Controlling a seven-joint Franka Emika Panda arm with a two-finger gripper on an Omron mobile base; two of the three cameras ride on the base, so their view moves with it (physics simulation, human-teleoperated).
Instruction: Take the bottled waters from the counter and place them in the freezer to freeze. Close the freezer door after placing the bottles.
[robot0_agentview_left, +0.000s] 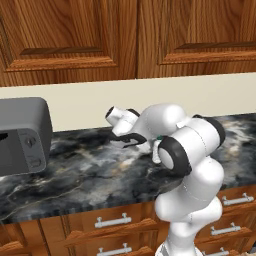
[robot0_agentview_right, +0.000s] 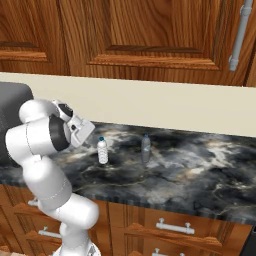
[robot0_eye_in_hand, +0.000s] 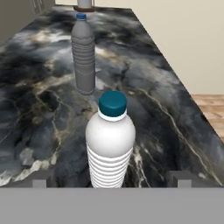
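**kitchenbot_fan:** So where are the fingers at right now?

**panda_watcher:** Spread wide and holding nothing. In the hand view the two grey fingertips (robot0_eye_in_hand: 39, 183) stand apart at the bottom, and the near bottle (robot0_eye_in_hand: 110, 144) stands upright between them, not touched by either. The gripper (robot0_eye_in_hand: 109, 183) is level with its cap, well above the counter (robot0_eye_in_hand: 175, 131).

**kitchenbot_fan:** And the other bottle?

**panda_watcher:** The far bottle (robot0_eye_in_hand: 84, 57) is upright too, further along the black marble and well apart from the first. From the right base view, the white one with the blue cap (robot0_agentview_right: 102, 150) sits just beside the hand, the greyer one (robot0_agentview_right: 145, 148) off to its right, both in the middle strip of the surface, nearer the back wall than the front edge.

**kitchenbot_fan:** Anything else up there?

**panda_watcher:** A grey microwave (robot0_agentview_left: 22, 135) sits at the left end of the surface in the left base view, with brown drawers (robot0_agentview_left: 112, 222) under the front edge.
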